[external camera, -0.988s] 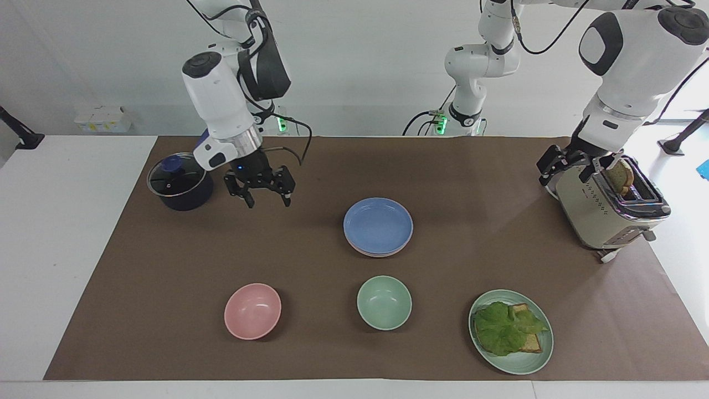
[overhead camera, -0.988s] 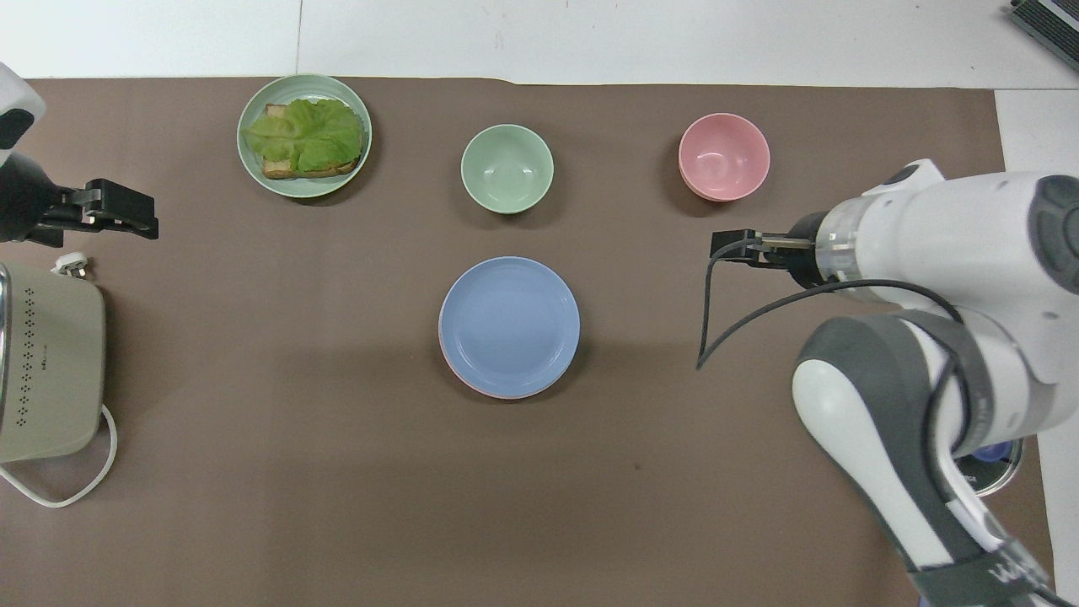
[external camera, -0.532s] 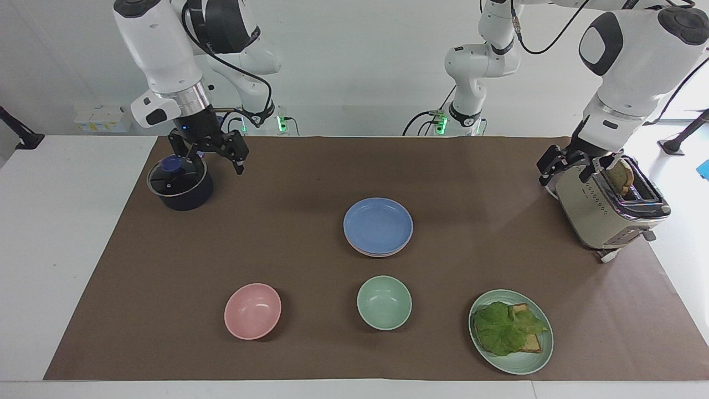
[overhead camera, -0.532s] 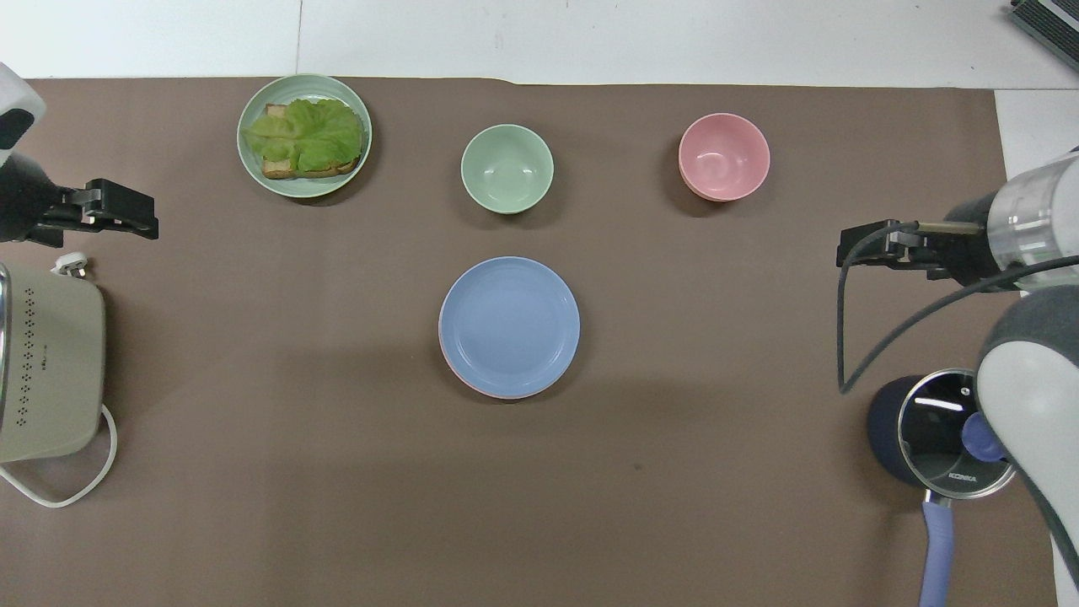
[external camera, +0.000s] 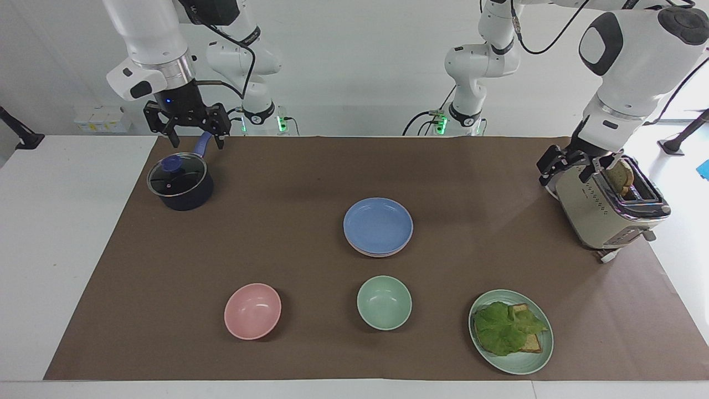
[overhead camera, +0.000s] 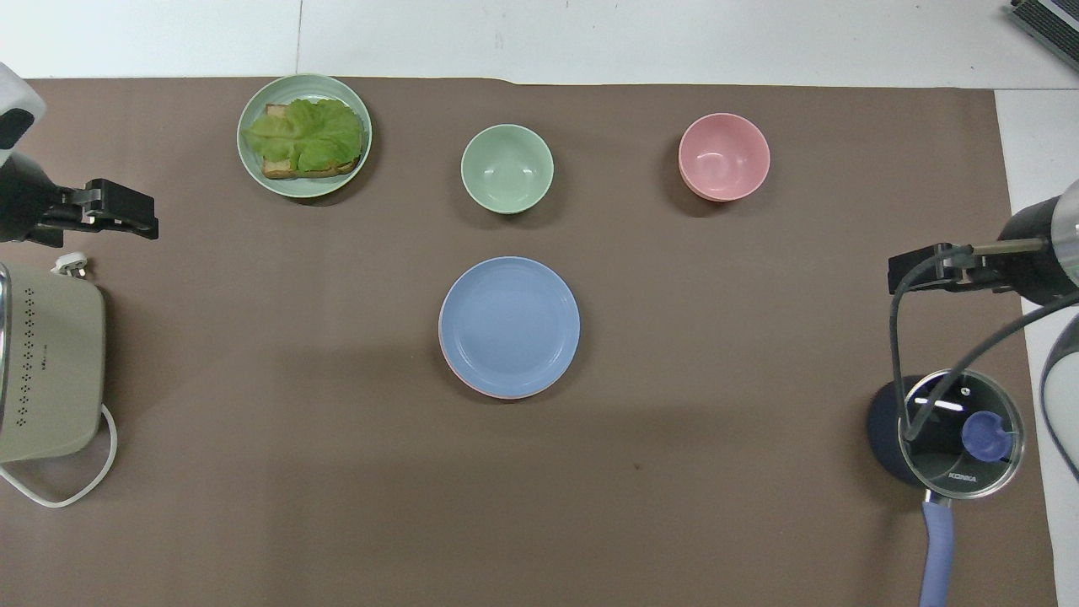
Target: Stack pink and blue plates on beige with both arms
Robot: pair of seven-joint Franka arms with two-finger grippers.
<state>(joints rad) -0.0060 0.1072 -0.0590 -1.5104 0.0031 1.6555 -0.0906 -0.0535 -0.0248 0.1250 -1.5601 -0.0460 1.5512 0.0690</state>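
The blue plate [external camera: 378, 224] [overhead camera: 509, 324] lies in the middle of the brown mat, on top of a low stack. A thin edge of the pink plate [external camera: 379, 254] [overhead camera: 469, 381] shows under it. The beige plate is hidden. My right gripper [external camera: 191, 136] [overhead camera: 906, 274] hangs open and holds nothing, raised near the pot at the right arm's end, well away from the stack. My left gripper [external camera: 560, 169] [overhead camera: 126, 215] waits open next to the toaster at the left arm's end.
A dark lidded pot [external camera: 180, 183] with a blue handle stands near the right gripper. A cream toaster [external camera: 606, 208] holds bread. Farther from the robots than the stack are a pink bowl [external camera: 252, 310], a green bowl [external camera: 384, 302] and a green plate [external camera: 520, 363] with toast and lettuce.
My right gripper has risen and drawn back from over the mat toward the pot at its own end. The left arm and the plates have not moved.
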